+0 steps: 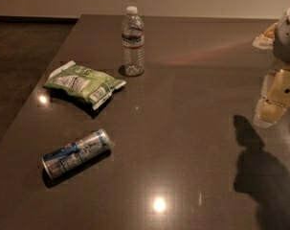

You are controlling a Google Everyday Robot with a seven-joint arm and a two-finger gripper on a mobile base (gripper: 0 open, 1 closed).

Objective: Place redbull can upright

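The redbull can (76, 153) lies on its side on the dark table (183, 128), near the front left, with its blue and silver side up and one silver end toward the front left. My gripper (273, 102) is a cream-coloured part at the right edge of the view, hanging above the table far to the right of the can and holding nothing that I can see. Its shadow falls on the table below it.
A clear plastic water bottle (133, 42) stands upright at the back centre. A green snack bag (84, 83) lies between the bottle and the can. The light-coloured piece at the back right is a finger of my gripper. The table's left edge runs close to the can.
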